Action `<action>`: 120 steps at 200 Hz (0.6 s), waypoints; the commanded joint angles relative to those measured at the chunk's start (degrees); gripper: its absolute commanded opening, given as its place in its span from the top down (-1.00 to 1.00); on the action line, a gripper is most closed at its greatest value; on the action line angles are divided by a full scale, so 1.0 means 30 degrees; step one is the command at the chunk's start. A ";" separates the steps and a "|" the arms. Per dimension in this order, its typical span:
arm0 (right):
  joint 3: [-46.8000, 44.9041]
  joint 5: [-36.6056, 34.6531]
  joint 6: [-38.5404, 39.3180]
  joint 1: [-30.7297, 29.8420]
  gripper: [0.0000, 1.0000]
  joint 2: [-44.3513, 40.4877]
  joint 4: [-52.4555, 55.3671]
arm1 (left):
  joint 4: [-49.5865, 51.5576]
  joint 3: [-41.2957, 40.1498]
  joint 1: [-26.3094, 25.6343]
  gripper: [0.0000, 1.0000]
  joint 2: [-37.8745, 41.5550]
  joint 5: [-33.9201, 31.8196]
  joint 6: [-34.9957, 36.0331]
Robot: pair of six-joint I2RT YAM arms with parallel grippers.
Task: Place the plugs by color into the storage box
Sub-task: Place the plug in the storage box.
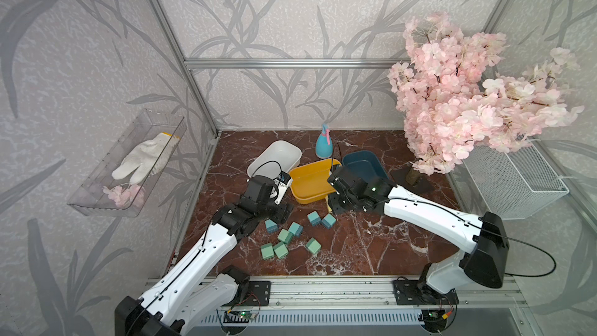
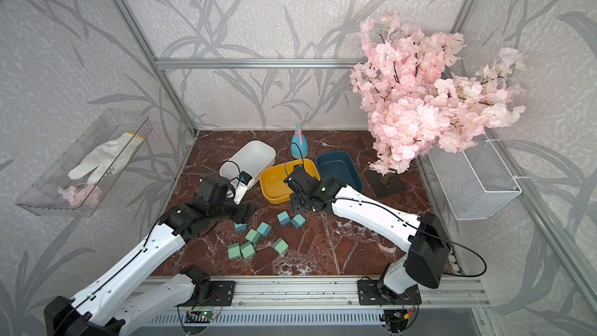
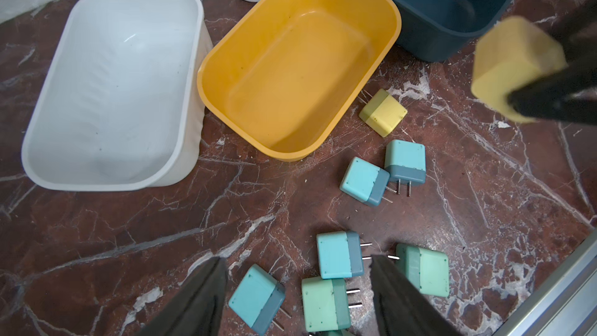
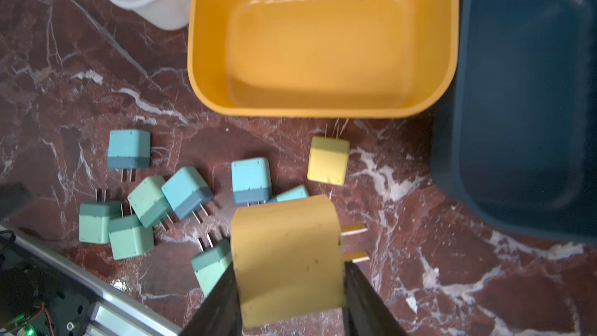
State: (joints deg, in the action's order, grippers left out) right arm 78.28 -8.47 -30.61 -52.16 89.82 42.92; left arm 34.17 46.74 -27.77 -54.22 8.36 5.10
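Right tool [image 4: 290,269] above marble tabletop [image 4: 452,286]

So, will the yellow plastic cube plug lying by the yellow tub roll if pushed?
Probably not: the yellow plastic cube plug has flat faces and should slide on the glossy marble tabletop. Its thin prongs, facing the yellow tub, may catch.

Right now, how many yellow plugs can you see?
2. The held plug sits in the right gripper; the loose plug lies on the table beside the yellow bin. Others may be hidden.
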 commanded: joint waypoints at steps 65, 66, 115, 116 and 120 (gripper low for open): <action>0.5951 0.1067 0.4302 0.2025 0.31 0.7782 -0.0627 | -0.1325 -0.0789 -0.0107 -0.45 -0.0752 0.0854 0.1586; 0.6027 0.1081 0.4308 0.2030 0.31 0.7891 -0.0611 | -0.1319 -0.0787 -0.0113 -0.45 -0.0774 0.0850 0.1598; 0.8390 0.1909 0.4503 0.2446 0.30 1.0941 -0.0179 | -0.0963 -0.0800 -0.0099 -0.44 -0.1641 0.0462 0.2106; 0.8404 0.1912 0.4497 0.2446 0.30 1.0964 -0.0182 | -0.0962 -0.0793 -0.0094 -0.44 -0.1658 0.0478 0.2106; 0.8439 0.1893 0.4491 0.2440 0.29 1.1087 -0.0206 | -0.0998 -0.0793 -0.0115 -0.44 -0.1688 0.0512 0.2107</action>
State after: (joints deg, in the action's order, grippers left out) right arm 100.71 -3.77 -18.24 -45.12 122.08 41.43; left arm 31.27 44.88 -27.81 -58.74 9.69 9.78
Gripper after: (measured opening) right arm 0.475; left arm 0.721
